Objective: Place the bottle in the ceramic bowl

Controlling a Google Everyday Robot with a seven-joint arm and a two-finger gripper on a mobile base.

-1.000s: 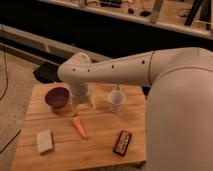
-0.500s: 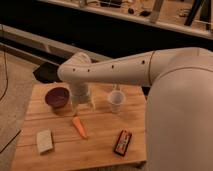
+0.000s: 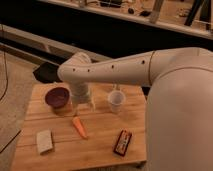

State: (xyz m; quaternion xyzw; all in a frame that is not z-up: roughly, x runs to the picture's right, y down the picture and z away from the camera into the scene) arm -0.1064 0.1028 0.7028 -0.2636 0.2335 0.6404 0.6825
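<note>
Purple-maroon ceramic bowl (image 3: 57,97) sits far left; just right of it the gripper (image 3: 83,105) hangs with fingers spread, nothing between them. Stay open and shift right, toward the white cup.

white cup (image 3: 116,101) | carrot (image 3: 79,126) | pale sponge (image 3: 44,141), perhaps | snack bar (image 3: 122,142) | wooden table (image 3: 100,152)
</note>
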